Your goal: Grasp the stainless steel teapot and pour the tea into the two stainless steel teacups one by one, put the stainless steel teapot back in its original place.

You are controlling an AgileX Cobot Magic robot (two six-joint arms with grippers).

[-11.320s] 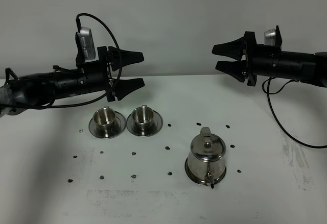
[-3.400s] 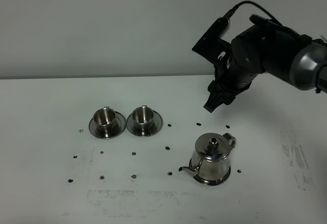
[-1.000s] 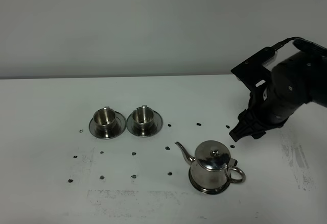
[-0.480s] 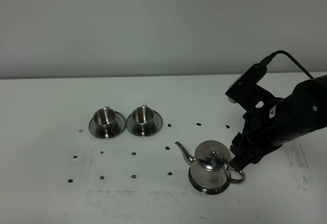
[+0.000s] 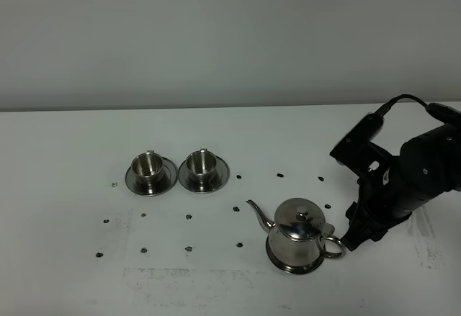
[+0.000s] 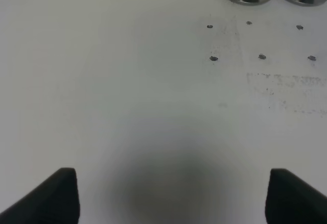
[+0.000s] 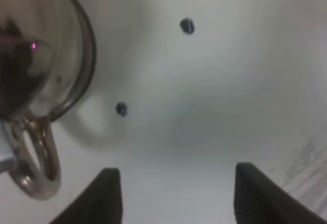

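The stainless steel teapot [image 5: 294, 235] stands at the front right of the table, spout pointing left and loop handle [image 5: 332, 246] to the right. The tea is hidden inside it. My right gripper [image 5: 353, 242] hangs low just right of the handle. In the right wrist view the right gripper [image 7: 179, 198] is open, with the handle [image 7: 34, 157] outside one finger and nothing between the jaws. The two stainless steel teacups [image 5: 148, 165] [image 5: 200, 162] sit on their saucers at the left, with no dark liquid showing. The original place cannot be told apart from the pot's base. My left gripper [image 6: 176, 198] is open over bare table.
Small dark marks [image 5: 238, 209] dot the white table [image 5: 65, 273] between the cups and the pot. A scuffed grey patch [image 5: 421, 222] lies at the right. The wall edge [image 5: 216, 107] bounds the table at the back. The left arm is out of the exterior view.
My right gripper has come down and shifted right, from above the teapot's handle to table height beside it. The teapot and cups have not moved.
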